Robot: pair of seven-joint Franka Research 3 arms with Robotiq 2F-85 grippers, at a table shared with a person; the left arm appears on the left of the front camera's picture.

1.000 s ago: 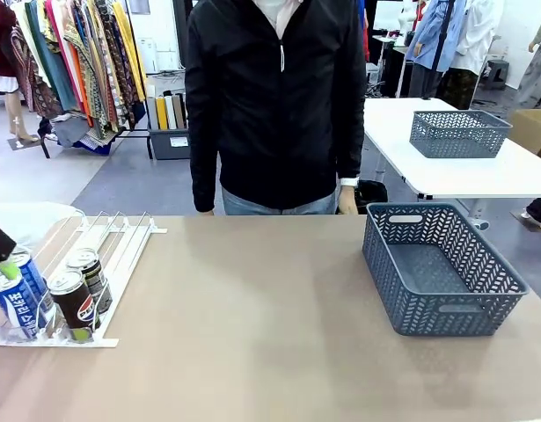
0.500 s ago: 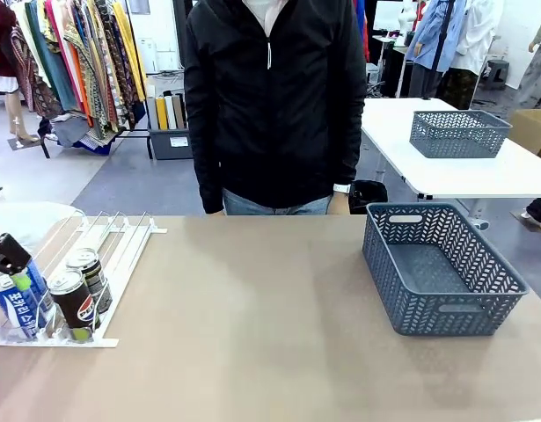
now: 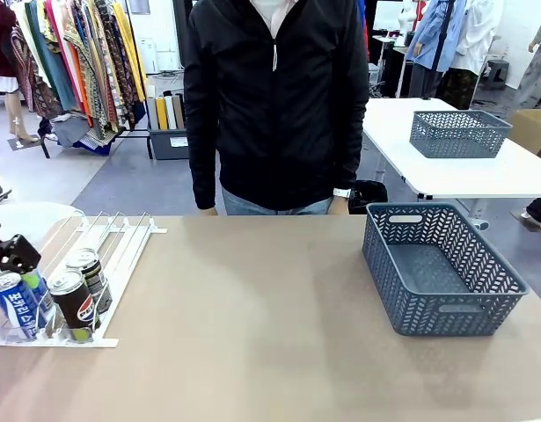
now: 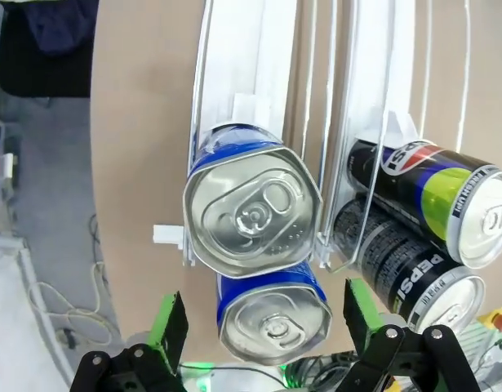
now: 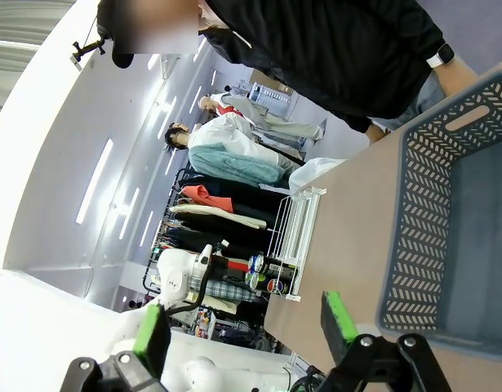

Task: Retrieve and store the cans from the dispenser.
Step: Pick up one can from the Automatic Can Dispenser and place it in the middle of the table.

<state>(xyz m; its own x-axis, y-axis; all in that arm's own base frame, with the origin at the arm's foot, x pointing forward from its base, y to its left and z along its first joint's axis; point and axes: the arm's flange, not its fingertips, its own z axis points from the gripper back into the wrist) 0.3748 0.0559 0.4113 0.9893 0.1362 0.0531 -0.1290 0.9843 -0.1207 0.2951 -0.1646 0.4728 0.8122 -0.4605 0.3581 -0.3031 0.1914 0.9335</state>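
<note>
Left gripper (image 4: 263,304), released wide, hovers over blue can (image 4: 275,327) at 6 o'clock; reach step, next we lower and clench.

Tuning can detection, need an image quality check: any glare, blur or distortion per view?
Front view: even light, sharp, faint shadow by the basket. Left wrist view: blue can top in focus, mild sheen, no blowout; dispenser rails bow slightly. Right wrist view: rolled sideways, heavy wide-angle bend, ceiling lights blown out white.

Black left gripper (image 4: 263,314) with green pads (image 4: 166,317), right gripper (image 5: 244,322) the same, person (image 3: 274,79) in black zipped jacket (image 3: 239,132), blue jeans (image 3: 252,207), white watch (image 3: 342,192)
</note>
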